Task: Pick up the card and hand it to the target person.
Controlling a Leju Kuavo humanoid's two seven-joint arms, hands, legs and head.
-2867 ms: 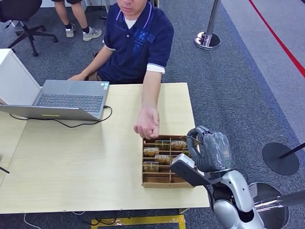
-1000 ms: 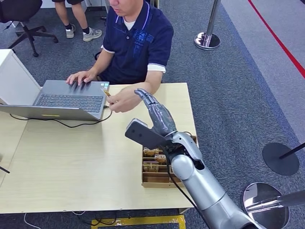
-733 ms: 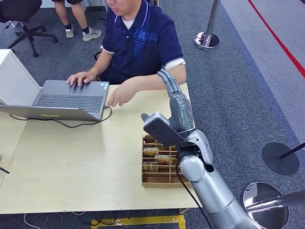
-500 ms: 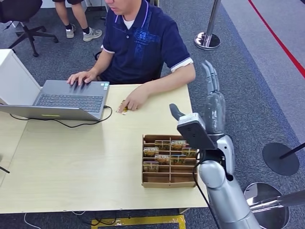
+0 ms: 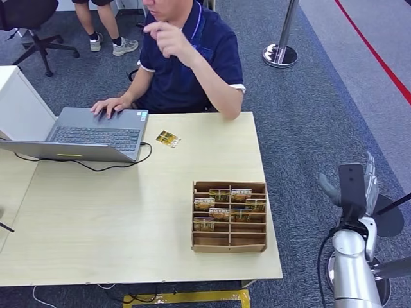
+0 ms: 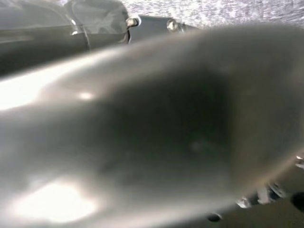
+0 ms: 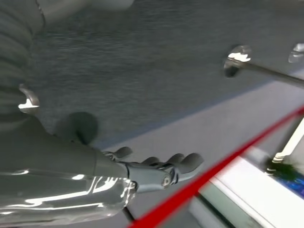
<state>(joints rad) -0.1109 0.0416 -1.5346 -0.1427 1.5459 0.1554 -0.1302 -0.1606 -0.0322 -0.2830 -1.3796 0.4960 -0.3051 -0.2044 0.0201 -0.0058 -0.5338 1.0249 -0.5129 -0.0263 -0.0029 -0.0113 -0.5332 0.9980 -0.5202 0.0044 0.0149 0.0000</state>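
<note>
Pale wooden table [image 5: 121, 212], grey carpet [image 5: 310, 122]

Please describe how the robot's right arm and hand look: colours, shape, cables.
The right arm is a rounded, shiny silver tube. A black cable runs beside it. A flat dark grey block sits at the wrist. The right hand is grey, with slim, dark metallic fingers.

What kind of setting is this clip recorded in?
Probably an office or demo hall set up as a reception desk: grey carpet, a person working at a laptop on a wooden table, and queue-barrier posts standing behind.
</note>
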